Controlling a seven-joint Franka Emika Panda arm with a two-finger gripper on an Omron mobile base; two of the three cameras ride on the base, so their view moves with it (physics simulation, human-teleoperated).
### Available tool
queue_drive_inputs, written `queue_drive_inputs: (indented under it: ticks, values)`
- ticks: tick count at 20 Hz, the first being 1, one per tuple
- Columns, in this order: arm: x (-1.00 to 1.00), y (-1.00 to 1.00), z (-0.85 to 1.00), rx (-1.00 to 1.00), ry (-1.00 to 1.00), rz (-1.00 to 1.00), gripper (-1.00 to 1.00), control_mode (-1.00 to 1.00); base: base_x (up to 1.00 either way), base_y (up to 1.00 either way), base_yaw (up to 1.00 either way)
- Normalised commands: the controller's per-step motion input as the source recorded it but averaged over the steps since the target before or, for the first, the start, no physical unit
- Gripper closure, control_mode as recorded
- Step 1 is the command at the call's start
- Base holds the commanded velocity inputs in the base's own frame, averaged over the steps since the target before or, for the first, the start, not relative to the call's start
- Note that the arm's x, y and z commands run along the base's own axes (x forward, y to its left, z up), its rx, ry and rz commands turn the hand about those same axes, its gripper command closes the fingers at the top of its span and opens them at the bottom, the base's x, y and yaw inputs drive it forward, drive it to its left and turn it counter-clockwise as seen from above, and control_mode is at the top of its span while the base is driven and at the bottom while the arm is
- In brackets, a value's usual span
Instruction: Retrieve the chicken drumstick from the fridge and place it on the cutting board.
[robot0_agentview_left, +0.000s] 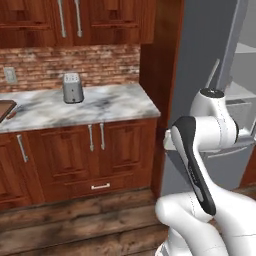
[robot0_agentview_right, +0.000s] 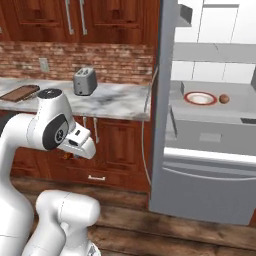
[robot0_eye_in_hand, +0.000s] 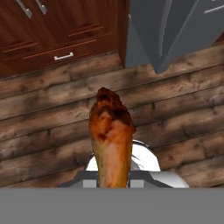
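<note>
The chicken drumstick (robot0_eye_in_hand: 111, 138) is seen in the hand view standing up from the bottom edge, thick charred end uppermost, its lower end lost at the grey band; the finger tips themselves are seen on either side of it, so the jaws are taken to be pinched on the meat, though the contact itself cannot be made out. In the right base view the gripper (robot0_agentview_right: 70, 155) is tucked under the white wrist beside the arm's elbow, and a small orange-brown bit is seen just below it; the width of the jaws cannot be told there. Below the drumstick, wooden floor planks (robot0_eye_in_hand: 48, 105) are shown, with a lower cabinet drawer (robot0_eye_in_hand: 61, 54) and the grey corner of the fridge (robot0_eye_in_hand: 175, 35) beyond them.

The open fridge interior is given by the right base view: a red-rimmed white plate (robot0_agentview_right: 200, 98) and a round brown ball-like food (robot0_agentview_right: 224, 99) lie on a grey shelf, just beside each other. The cutting board (robot0_agentview_right: 21, 92) is seen at the far left of the marble counter (robot0_agentview_right: 120, 102), well apart from the gripper; a toaster (robot0_agentview_right: 85, 81) stands between board and fridge. In the left base view the same toaster (robot0_agentview_left: 73, 88) is shown on the counter; only a brown corner of the board (robot0_agentview_left: 4, 109) is caught at the left edge.
</note>
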Motion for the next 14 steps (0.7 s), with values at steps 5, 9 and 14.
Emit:
queue_drive_inputs:
  ticks: [5, 9, 14]
  values:
    - [0.0, 0.0, 0.0, 0.0, 0.0, 0.0, 1.0, 1.0, 0.03, 0.91, 0.0]
    - [0.0, 0.0, 0.0, 0.0, 0.0, 0.0, 1.0, 1.0, 0.22, 0.91, -0.02]
    - [0.0, 0.0, 0.0, 0.0, 0.0, 0.0, 1.0, 1.0, 0.45, 0.84, 0.0]
